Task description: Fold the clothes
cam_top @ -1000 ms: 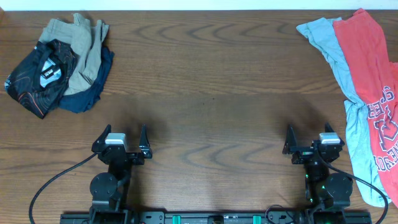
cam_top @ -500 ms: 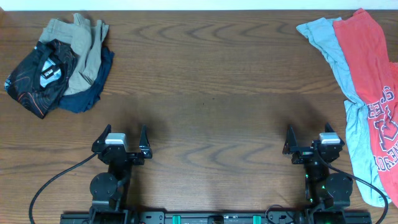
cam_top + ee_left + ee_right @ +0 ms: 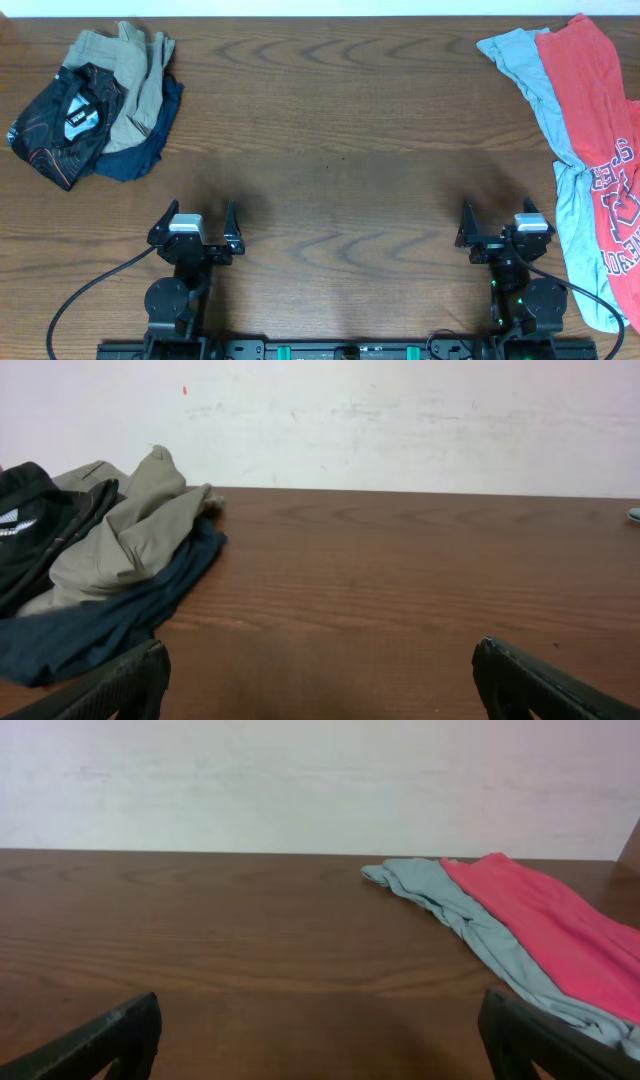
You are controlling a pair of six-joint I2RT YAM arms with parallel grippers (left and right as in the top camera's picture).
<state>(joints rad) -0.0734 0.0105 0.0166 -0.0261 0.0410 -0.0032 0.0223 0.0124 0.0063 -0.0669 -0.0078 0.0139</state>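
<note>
Nothing is changing: left gripper and right gripper are idling near, jaws apart; grey shirt and red shirt are lying unfolded, far right.

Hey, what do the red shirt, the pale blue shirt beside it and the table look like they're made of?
Red T-shirt: soft matte knit, probably cotton jersey; it lies limp and wrinkled.
Pale blue-grey T-shirt: similar thin matte knit, likely cotton or a blend; it bunches into soft folds.
Table: dark wood or wood-look laminate, smooth; a grain pattern shows, real or printed unclear.
</note>
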